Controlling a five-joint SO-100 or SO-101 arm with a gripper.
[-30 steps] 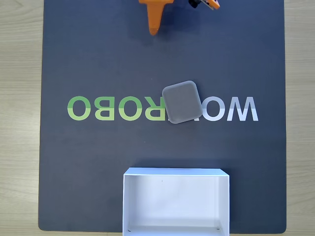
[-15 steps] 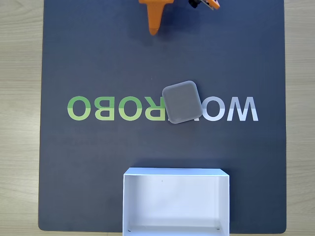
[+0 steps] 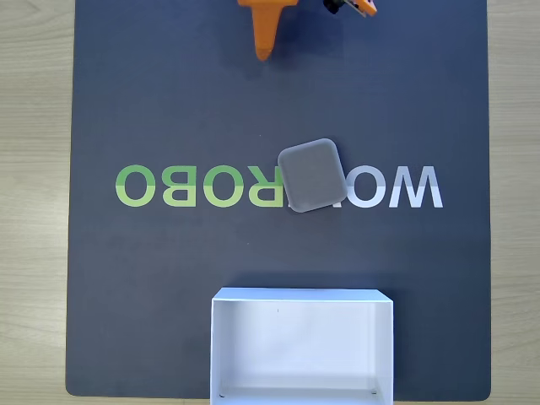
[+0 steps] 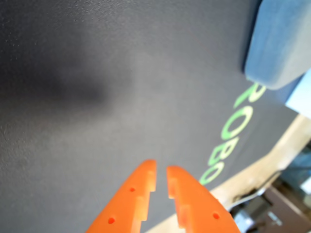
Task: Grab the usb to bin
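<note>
The usb [image 3: 311, 175] is a plain grey rounded-square pad lying flat in the middle of the dark mat, over the printed letters. In the fixed view the bin [image 3: 301, 297], a white shallow box, stands empty at the mat's near edge, below the usb. My orange gripper [image 3: 264, 54] pokes in from the top edge, well above the usb and apart from it. In the wrist view the gripper [image 4: 162, 171] has its fingers [image 4: 136, 194] almost together, with nothing between them, and the usb [image 4: 282, 43] is blurred at the upper right.
The dark mat [image 3: 169, 101] with green and white lettering [image 3: 152, 186] covers a light wooden table [image 3: 34, 211]. An orange and black arm part [image 3: 353, 7] shows at the top edge. Cables and dark gear [image 4: 262, 213] lie beyond the mat's edge in the wrist view.
</note>
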